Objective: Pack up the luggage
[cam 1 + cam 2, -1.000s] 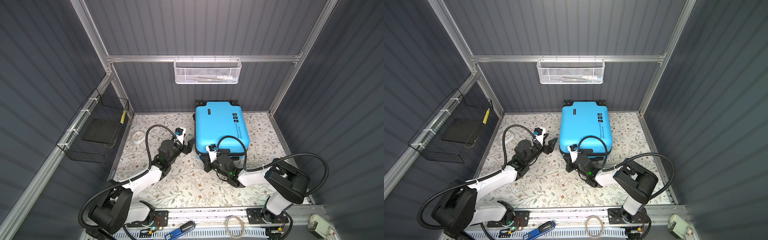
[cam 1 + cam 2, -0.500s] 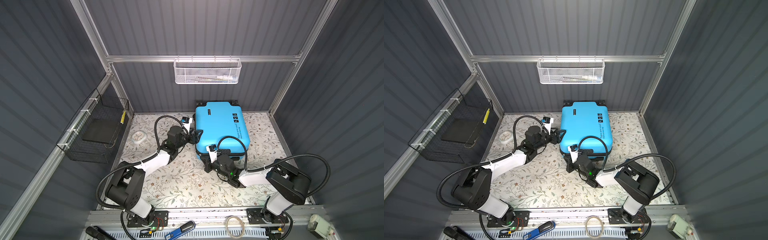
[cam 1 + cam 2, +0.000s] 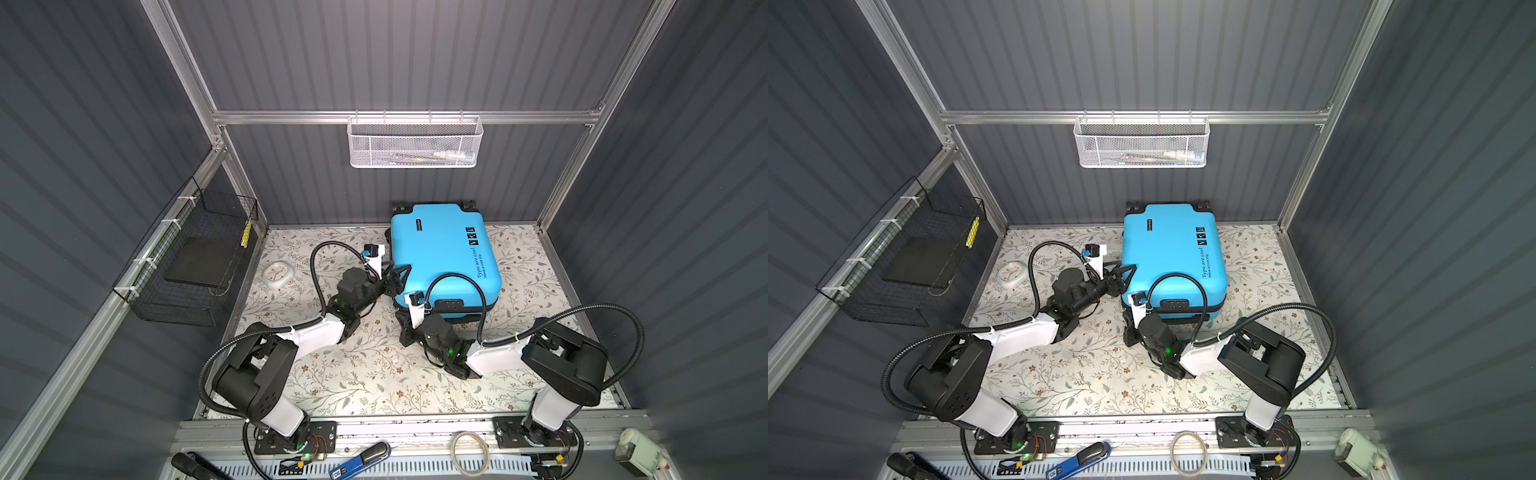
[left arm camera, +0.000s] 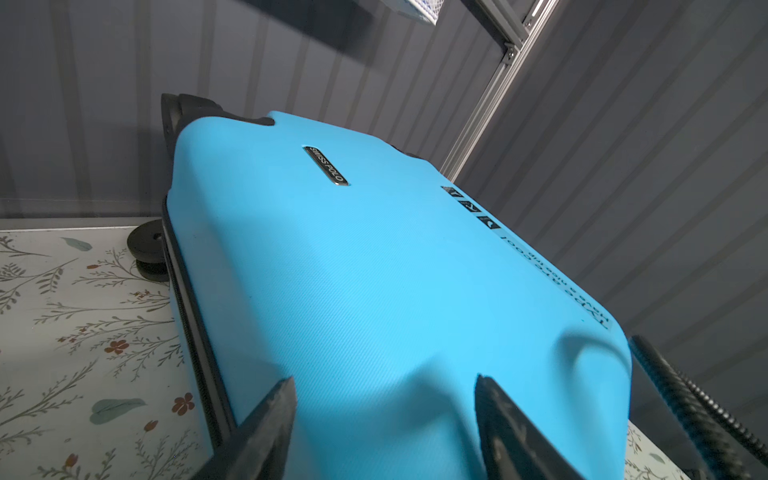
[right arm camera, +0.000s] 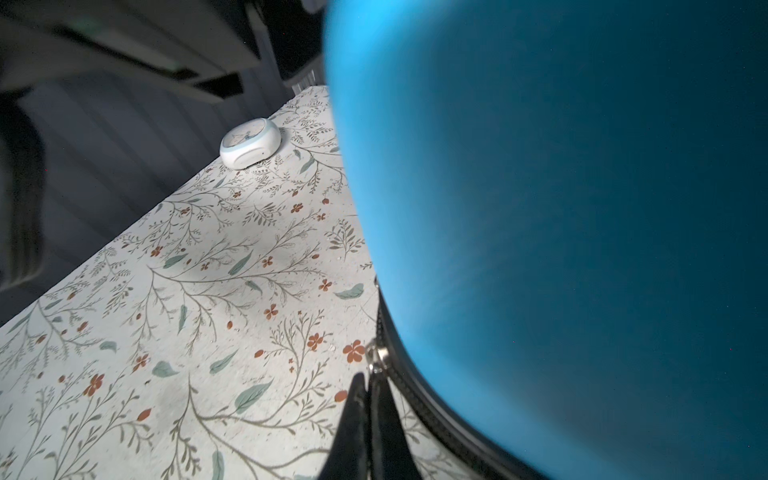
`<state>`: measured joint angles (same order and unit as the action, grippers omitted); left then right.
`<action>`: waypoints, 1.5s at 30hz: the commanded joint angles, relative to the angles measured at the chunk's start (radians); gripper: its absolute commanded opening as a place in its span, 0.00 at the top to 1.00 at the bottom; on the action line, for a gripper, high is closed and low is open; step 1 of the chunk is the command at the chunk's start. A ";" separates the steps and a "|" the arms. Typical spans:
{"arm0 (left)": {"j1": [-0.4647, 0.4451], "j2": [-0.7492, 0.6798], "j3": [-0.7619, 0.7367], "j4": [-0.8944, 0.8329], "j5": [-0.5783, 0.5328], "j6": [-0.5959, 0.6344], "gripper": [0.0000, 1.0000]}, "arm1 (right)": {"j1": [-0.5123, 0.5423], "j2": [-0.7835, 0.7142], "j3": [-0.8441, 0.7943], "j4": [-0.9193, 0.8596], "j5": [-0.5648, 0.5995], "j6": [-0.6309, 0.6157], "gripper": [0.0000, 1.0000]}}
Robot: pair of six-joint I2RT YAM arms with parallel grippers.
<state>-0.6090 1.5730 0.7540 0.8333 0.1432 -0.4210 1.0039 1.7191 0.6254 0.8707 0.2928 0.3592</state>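
Luggage (image 3: pixel 442 253) lies flat and closed at 12 o'clock on the counter (image 3: pixel 374 374), wheels toward the back wall. My left jaws are released, spread over its 9 o'clock edge. My right jaws are clenched by the zipper pull (image 5: pixel 376 360) at its 7 o'clock corner; I cannot tell if they pinch it. The white mesh basket (image 3: pixel 374 145) at 12 holds pale items I cannot identify. The black wire basket (image 3: pixel 174 307) at 9 holds a dark slab (image 3: pixel 201 259).

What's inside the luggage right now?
Nothing visible: the luggage lies closed on the table, its black zipper seam together where the side shows. Any contents are fully covered.
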 commanded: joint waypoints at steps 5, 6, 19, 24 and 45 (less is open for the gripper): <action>-0.103 0.068 -0.038 -0.050 0.148 -0.041 0.31 | 0.070 0.038 0.047 0.195 -0.001 -0.014 1.00; -0.103 0.068 -0.039 -0.049 0.148 -0.040 0.31 | 0.070 0.046 0.050 0.206 0.017 -0.013 1.00; -0.109 0.075 -0.055 -0.048 0.154 -0.041 0.31 | 0.064 0.197 0.118 0.422 0.169 0.047 1.00; -0.108 0.074 -0.055 -0.046 0.155 -0.041 0.31 | 0.066 0.174 0.089 0.424 0.165 0.061 0.82; -0.102 -0.052 0.042 -0.257 -0.038 -0.023 0.26 | 0.063 -0.776 -0.348 -0.343 0.244 0.161 0.32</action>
<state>-0.6983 1.5349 0.7856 0.7902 0.1516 -0.4633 1.0786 1.0908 0.2790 0.7841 0.4648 0.5201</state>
